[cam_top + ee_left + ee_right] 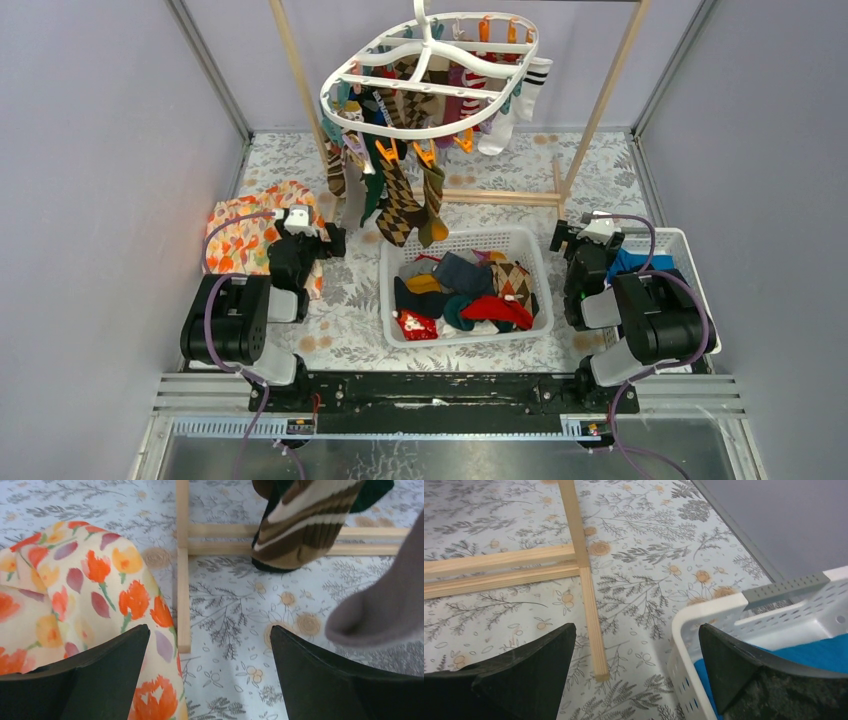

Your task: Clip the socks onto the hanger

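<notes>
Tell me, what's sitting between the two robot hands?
A white basket full of socks sits on the table between the left gripper and the right gripper. The top view shows it.

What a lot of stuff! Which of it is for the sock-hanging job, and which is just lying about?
For the job: loose socks in the middle basket; white clip hanger; socks already clipped.
Just lying about: orange floral cloth; blue cloth in the right basket.

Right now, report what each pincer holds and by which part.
Nothing is held. The left pincer is open with nothing between its fingers, and the right pincer is open and empty too.
</notes>
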